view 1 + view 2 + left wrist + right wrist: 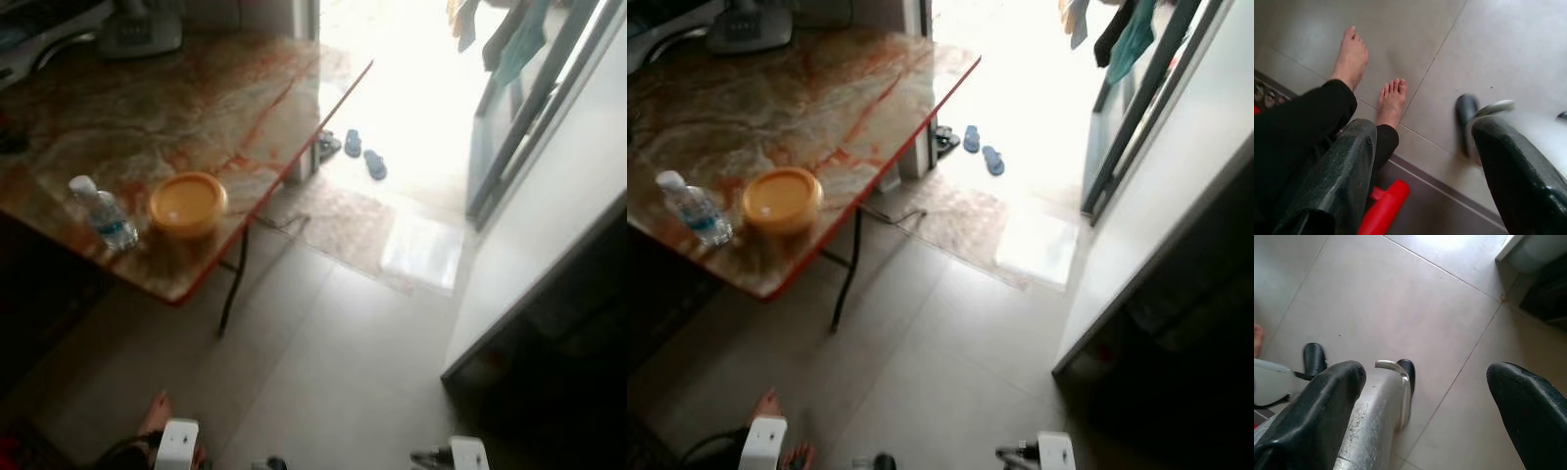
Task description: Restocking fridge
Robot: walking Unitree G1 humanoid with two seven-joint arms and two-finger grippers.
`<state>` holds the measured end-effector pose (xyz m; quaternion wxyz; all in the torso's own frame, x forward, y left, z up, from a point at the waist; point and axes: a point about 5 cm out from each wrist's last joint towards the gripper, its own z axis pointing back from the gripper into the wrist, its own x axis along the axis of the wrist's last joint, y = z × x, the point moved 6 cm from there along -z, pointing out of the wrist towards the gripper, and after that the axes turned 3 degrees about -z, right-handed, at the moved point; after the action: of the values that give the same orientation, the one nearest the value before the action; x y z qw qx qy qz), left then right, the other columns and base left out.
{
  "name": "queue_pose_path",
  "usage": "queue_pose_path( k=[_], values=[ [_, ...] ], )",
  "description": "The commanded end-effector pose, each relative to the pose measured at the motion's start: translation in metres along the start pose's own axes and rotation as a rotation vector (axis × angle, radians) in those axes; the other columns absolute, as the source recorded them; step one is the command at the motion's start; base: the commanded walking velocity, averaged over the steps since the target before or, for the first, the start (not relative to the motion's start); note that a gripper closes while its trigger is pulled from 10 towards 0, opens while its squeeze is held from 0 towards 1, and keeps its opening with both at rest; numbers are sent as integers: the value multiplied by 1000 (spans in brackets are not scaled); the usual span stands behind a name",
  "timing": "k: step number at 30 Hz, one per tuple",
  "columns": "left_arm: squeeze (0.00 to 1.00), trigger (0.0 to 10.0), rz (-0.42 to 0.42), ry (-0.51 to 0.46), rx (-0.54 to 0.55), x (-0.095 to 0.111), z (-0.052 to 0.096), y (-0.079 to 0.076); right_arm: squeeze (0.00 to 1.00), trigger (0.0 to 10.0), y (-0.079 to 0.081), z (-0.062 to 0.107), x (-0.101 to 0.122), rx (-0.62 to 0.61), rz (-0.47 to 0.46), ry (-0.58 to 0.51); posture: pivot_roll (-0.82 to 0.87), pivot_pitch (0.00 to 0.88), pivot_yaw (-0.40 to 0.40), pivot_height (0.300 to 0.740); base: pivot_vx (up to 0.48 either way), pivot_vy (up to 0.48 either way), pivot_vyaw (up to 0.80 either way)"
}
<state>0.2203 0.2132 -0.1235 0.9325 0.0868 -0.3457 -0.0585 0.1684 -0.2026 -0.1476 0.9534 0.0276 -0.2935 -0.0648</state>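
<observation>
A home is shown: a marble-patterned folding table with a red edge point(196, 108) is placed on a grey tiled floor point(333, 372), and blue rubber slippers point(364, 155) are left by the bright doorway (clothes point(509, 34) are hung there).

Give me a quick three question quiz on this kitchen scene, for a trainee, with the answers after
1. True or false: the clear plastic water bottle stands beside the round orange lidded container on the marble-patterned table.
2. What lies on the floor at the bright doorway?
3. The left gripper is: A open, B shut on the bottle.

Key: 1 true. 2 a pair of blue slippers. 3 A; it hangs above the floor tiles beside a person's bare feet.
</observation>
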Motion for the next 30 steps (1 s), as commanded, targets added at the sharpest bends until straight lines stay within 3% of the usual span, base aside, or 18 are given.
queue_pose_path(
  k=[1,12,20,30],
  values=[
    [0,10000,10,30,17,-12,3,5,0,10000,5,2,-18,11,-11,55,-159,188,-23,740,0,0,800],
    [0,10000,44,-12,31,-6,3,6,0,10000,5,2,-17,10,-1,59,-153,205,-24,740,0,0,747],
    [0,10000,88,-94,35,5,4,6,0,10000,5,2,-17,10,-21,57,-152,207,-24,740,0,0,0],
    [0,10000,65,-59,26,0,4,6,0,10000,5,2,-18,7,-35,58,-169,201,-14,740,0,0,0]
  ],
)
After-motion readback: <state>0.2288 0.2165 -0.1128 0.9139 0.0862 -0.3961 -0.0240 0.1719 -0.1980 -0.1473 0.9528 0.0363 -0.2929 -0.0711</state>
